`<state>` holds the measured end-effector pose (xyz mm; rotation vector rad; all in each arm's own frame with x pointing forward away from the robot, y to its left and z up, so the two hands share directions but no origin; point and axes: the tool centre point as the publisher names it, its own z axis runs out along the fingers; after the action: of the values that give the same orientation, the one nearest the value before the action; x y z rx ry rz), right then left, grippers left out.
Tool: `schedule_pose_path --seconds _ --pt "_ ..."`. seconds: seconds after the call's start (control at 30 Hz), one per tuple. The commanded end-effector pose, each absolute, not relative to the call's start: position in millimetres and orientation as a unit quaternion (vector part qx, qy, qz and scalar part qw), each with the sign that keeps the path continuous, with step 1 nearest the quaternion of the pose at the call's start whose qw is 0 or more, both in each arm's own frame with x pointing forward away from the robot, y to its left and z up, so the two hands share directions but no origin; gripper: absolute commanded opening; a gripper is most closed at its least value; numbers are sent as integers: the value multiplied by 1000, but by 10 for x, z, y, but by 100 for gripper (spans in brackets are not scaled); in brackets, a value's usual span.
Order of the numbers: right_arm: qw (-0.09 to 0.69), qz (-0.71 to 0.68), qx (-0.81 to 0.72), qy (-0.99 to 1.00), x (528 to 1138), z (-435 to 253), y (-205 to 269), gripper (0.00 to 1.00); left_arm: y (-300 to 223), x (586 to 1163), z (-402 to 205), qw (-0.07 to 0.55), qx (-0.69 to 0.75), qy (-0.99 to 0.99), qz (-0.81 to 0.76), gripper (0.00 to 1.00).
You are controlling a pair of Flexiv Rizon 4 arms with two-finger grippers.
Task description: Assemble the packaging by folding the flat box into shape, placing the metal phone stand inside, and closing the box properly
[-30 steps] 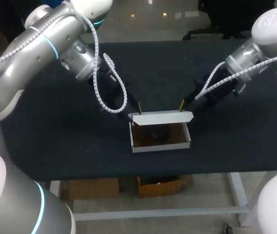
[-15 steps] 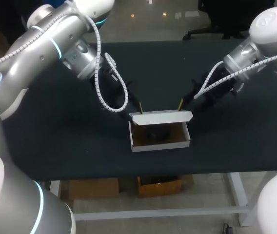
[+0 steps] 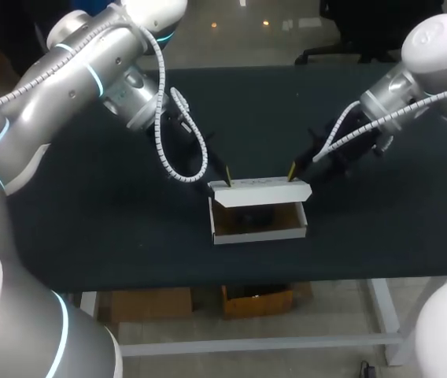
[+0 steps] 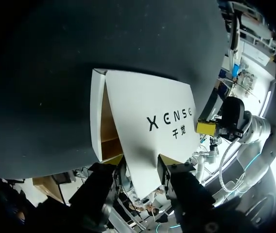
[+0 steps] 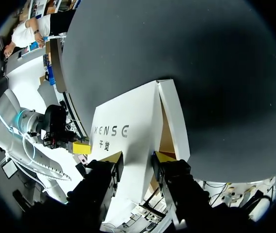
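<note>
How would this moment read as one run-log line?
stage: lid closure | box: formed, lid part-raised | left gripper: open, astride lid edge | right gripper: open, astride lid edge

White box [image 3: 259,230] sits mid-table [image 3: 90,228], brown inside, lid [image 3: 261,189] tilted fwd over the back wall. L gripper [image 3: 227,176] at lid's left back corner, R gripper [image 3: 290,172] at its right one, both approx touching. Dark lump inside, prob. the phone stand [image 3: 249,214].
</note>
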<state>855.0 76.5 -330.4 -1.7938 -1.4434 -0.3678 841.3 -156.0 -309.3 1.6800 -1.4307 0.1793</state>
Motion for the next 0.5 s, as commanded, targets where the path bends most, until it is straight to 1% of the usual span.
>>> schedule_pose_path --seconds 0.03,0.5 --pt "399 -143 -704 -570 8564 -3335 808 37 -1650 8465 -3156 456 672 -581 64 42" --pt "404 -141 -702 -569 8547 -3410 755 40 -1569 8423 -3197 461 669 -579 69 43"
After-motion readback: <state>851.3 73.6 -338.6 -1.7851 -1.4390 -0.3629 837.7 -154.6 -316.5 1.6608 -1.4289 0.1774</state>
